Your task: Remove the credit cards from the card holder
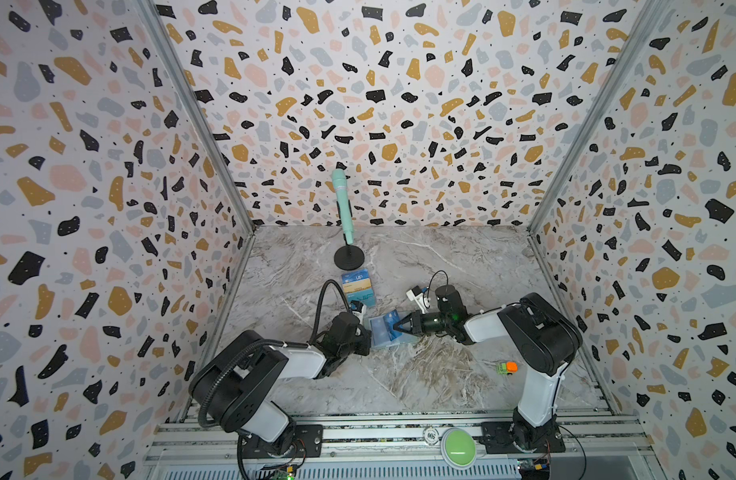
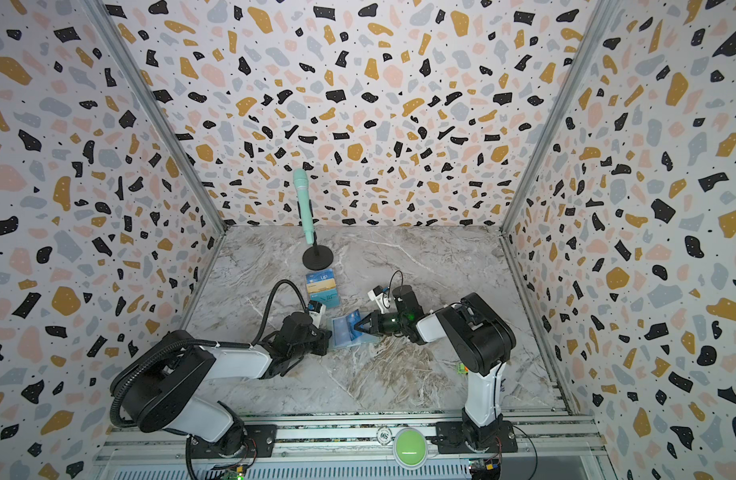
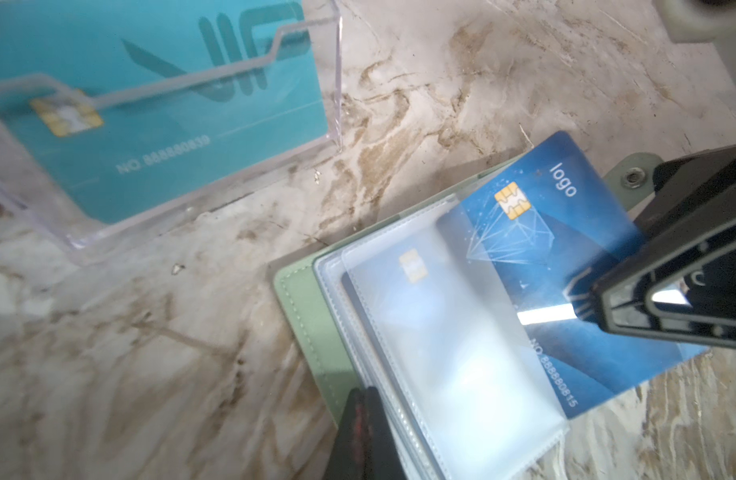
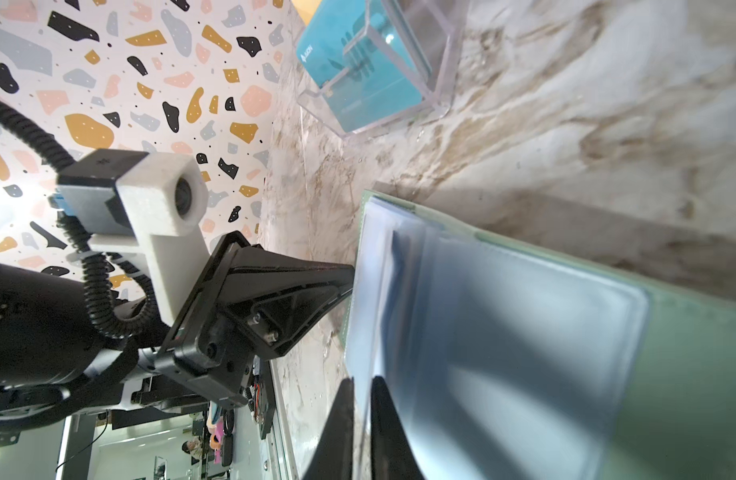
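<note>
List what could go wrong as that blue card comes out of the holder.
The right pincer nips only the blue card at its edge, so it may slip free mid-pull. The left pincer pins just one edge of the card holder, so the holder could drag or pivot along with the card. The clear card stand sits close by; a wide swing might knock it.

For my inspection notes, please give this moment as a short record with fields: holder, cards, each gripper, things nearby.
card holder: mint green, lying open on the marble table
dark blue card: partly out of its clear sleeve
second card: inside a sleeve, chip visible, colour unclear
right gripper: shut on the dark blue card's free edge
left gripper: shut, tip at the holder's edge
nearby: clear stand with a teal card, apart from the holder
</note>
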